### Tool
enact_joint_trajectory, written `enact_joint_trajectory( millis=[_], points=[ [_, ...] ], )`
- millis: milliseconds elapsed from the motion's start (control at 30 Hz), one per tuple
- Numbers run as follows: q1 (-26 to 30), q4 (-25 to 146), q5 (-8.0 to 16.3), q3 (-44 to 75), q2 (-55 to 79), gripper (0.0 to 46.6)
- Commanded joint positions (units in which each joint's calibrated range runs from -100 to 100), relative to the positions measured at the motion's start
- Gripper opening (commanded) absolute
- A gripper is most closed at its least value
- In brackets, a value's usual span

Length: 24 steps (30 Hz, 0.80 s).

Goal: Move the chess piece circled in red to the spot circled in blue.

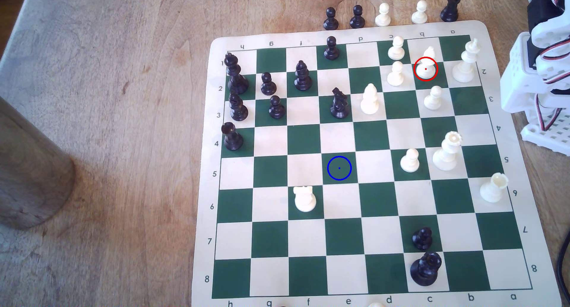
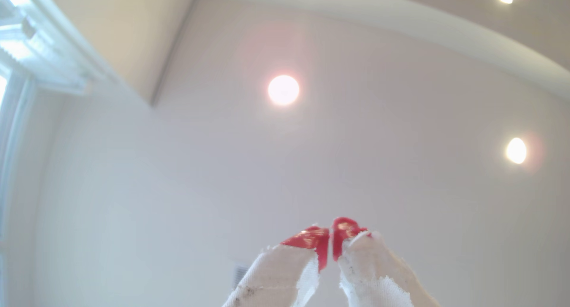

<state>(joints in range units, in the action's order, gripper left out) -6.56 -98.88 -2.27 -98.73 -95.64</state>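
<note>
Board (image 1: 364, 297) as landmark. Near half: blue-ringed square (image 1: 339, 168) around board centre, dark green, bare, white knight (image 1: 304, 199) diagonally just nearer. Far right corner, per exterior view: bishop (image 1: 426, 65) upright in red ring, pawn (image 1: 395, 73) beside it, king (image 1: 465, 62) on the other side. Off that corner: arm (image 1: 543, 63) folded, well apart from bishop. Gripper (image 2: 330, 242) aimed at ceiling, red tips nearly touching, clenched on nothing.

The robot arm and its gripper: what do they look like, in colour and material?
The arm is white plastic, partly perforated, with black blocks and red, black and white cables. The gripper has two fingers wrapped in white, slightly soiled tape or cloth, with glossy red tips.
</note>
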Motion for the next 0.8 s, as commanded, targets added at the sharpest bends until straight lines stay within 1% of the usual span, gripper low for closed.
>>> enact_joint_trajectory(
  millis=[0, 100, 200, 233, 333, 367, 433, 500, 533, 700, 767],
  points=[
    [2.22, -0.46, 0.10, -0.81, -0.20, 0.2],
    [2.22, 6.34, 0.15, 3.18, -0.20, 0.2],
    [2.22, 20.51, 0.20, 10.70, -0.20, 0.2],
    [2.22, 28.20, 0.24, 14.33, -0.20, 0.2],
    [1.75, 36.39, 0.24, 18.59, -0.20, 0.2],
    [1.21, 45.90, 0.24, 22.49, -0.20, 0.2],
    [0.89, 57.36, 0.24, 26.75, -0.11, 0.2],
    [-1.30, 73.58, 0.24, 32.37, -0.11, 0.2],
    [-3.88, 92.25, 0.29, 39.26, -0.11, 0.2],
    [-7.24, 115.26, 0.29, 49.60, -0.03, 0.2],
    [-9.35, 127.47, 0.34, 54.04, -0.03, 0.2]
  ],
)
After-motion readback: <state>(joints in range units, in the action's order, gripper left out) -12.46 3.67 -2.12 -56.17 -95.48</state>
